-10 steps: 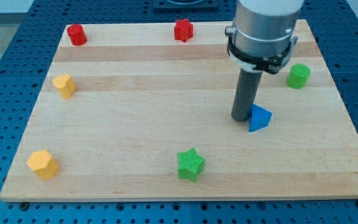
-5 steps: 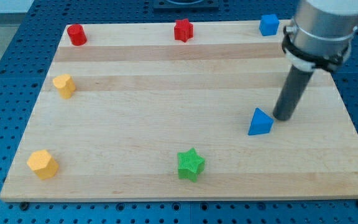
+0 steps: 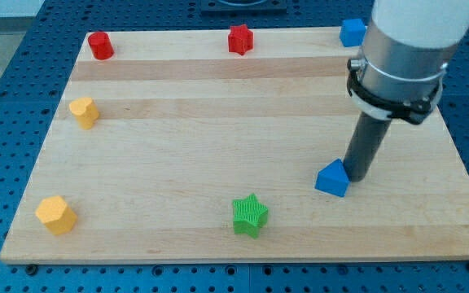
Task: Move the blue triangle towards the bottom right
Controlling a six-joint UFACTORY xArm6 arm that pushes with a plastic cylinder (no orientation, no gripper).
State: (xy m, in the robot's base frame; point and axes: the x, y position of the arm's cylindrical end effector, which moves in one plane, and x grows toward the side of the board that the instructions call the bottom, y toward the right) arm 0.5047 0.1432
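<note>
The blue triangle [image 3: 332, 178] lies on the wooden board [image 3: 218, 146], right of centre and toward the view's bottom. My tip [image 3: 357, 174] stands right beside it, touching its upper right side. The rod rises from there to the arm's grey body at the view's top right.
A green star [image 3: 250, 215] lies left of and below the triangle. A blue block [image 3: 352, 32] sits at the top right edge, a red star [image 3: 240, 39] at top centre, a red block [image 3: 100, 45] at top left. Two orange-yellow blocks [image 3: 84, 111] [image 3: 55, 214] sit on the left side.
My tip went from the triangle's left side round to its upper right. The triangle has since slid a little down and to the left. The green block at the right is now hidden behind the arm.
</note>
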